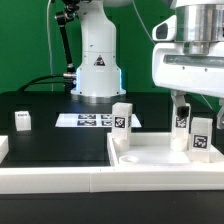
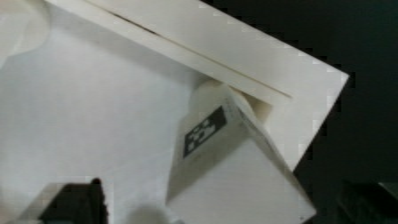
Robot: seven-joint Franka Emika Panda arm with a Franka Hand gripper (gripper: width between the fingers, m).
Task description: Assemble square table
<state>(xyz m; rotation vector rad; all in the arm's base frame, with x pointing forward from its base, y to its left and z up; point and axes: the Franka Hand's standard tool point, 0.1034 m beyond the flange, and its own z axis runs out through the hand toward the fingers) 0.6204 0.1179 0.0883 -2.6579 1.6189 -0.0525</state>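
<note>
The white square table top (image 1: 150,156) lies at the front on the exterior view's right, rim up. Three tagged white legs stand on it: one (image 1: 182,122) directly under my gripper (image 1: 181,104), another (image 1: 201,140) just behind it. A third leg (image 1: 122,117) stands on the top's back left corner. A fourth (image 1: 22,121) lies far on the exterior view's left. In the wrist view the tagged leg (image 2: 222,140) stands on the top (image 2: 89,110) between my gripper's (image 2: 222,208) dark fingers (image 2: 71,200). The jaws stand wide, with a gap beside the leg.
The marker board (image 1: 92,120) lies in front of the robot base (image 1: 97,70). A long white rail (image 1: 60,182) runs along the front edge, and a white piece (image 1: 3,148) sits at the exterior view's left edge. Black cables trail behind.
</note>
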